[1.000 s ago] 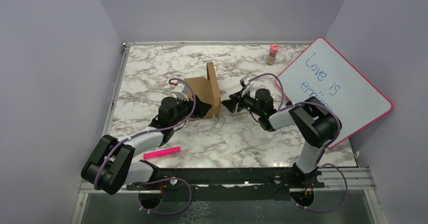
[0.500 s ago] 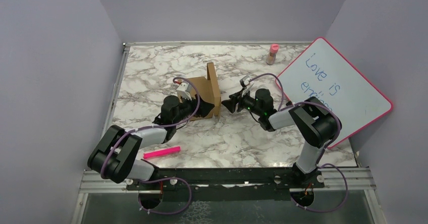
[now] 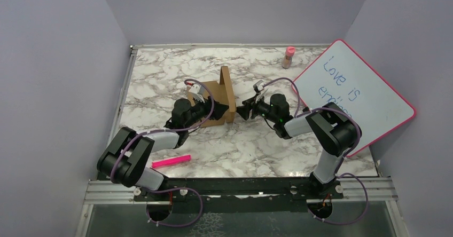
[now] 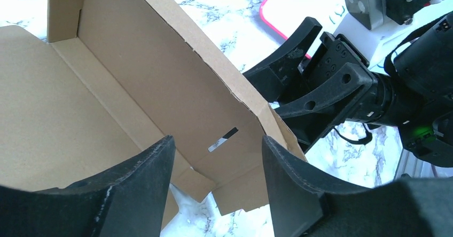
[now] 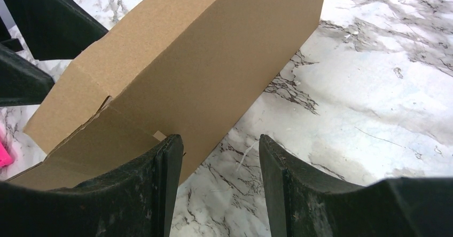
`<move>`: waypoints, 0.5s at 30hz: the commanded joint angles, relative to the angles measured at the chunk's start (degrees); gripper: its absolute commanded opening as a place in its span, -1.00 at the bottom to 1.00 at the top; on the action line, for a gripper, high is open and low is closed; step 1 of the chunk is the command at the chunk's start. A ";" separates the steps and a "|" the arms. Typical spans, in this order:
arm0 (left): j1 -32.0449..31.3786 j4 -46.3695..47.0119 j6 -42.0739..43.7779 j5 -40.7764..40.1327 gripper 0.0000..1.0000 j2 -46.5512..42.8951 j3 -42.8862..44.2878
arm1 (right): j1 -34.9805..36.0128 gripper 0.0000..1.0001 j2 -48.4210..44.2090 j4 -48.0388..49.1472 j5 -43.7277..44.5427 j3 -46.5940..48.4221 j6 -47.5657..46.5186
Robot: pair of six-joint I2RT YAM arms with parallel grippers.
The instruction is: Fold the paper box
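Beside the paper box [image 3: 225,87] wall, left pincer [image 4: 216,149] and right pincer [image 5: 220,146] gape empty; side-folding seems underway, wanting a pinch next.

The paper box [image 3: 216,101] sits mid-table with one panel standing upright. That panel walls the left hand [image 3: 215,111], at the box's 8 o'clock, off from the right hand [image 3: 241,110] at its 3. Both hands are spread, the right one close against the panel. From the box, the whiteboard [image 3: 358,95] blocks the table [image 3: 160,71] edge at 3 o'clock. A pink-capped bottle [image 3: 289,57] stands at 2, and a pink marker [image 3: 171,161] lies at 7. Bare table lies open from 10 to 12 and around 5.
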 commanded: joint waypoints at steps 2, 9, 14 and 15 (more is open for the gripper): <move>-0.29 2.85 -1.17 -0.54 0.29 -5.63 -1.90 | 0.30 0.19 -0.42 0.11 -1.28 -0.41 -0.85; -0.29 2.85 -2.31 1.48 0.33 -5.38 -1.11 | 0.31 0.19 -0.31 0.06 -1.59 -0.31 -0.83; -0.29 2.95 -0.74 2.46 0.24 0.38 0.19 | 0.31 0.19 -0.09 0.06 -2.27 -0.07 -0.60; -0.33 3.05 -0.14 2.86 0.19 1.47 0.62 | 0.30 0.19 0.00 0.06 -2.40 -0.05 -0.58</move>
